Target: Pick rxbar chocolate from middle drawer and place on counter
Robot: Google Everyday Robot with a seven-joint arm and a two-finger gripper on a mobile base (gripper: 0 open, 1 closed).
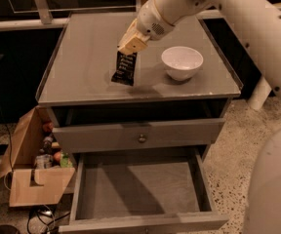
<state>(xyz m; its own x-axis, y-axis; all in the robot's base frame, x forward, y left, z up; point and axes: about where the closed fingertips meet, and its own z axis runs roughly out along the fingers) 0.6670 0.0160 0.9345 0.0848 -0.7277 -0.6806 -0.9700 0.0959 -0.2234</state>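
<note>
My gripper [130,47] is over the middle of the counter [82,57], shut on the top end of the rxbar chocolate [125,68]. The black bar with white lettering hangs upright from the gripper, its lower end at or just above the counter top. The middle drawer [139,189] is pulled open below, its grey floor bare. A white bowl [182,62] stands on the counter to the right of the bar.
A closed drawer front with a round metal knob [142,138] sits between counter and open drawer. An open cardboard box [35,169] with bottles and small items stands on the floor at the left. Speckled floor [238,135] lies to the right.
</note>
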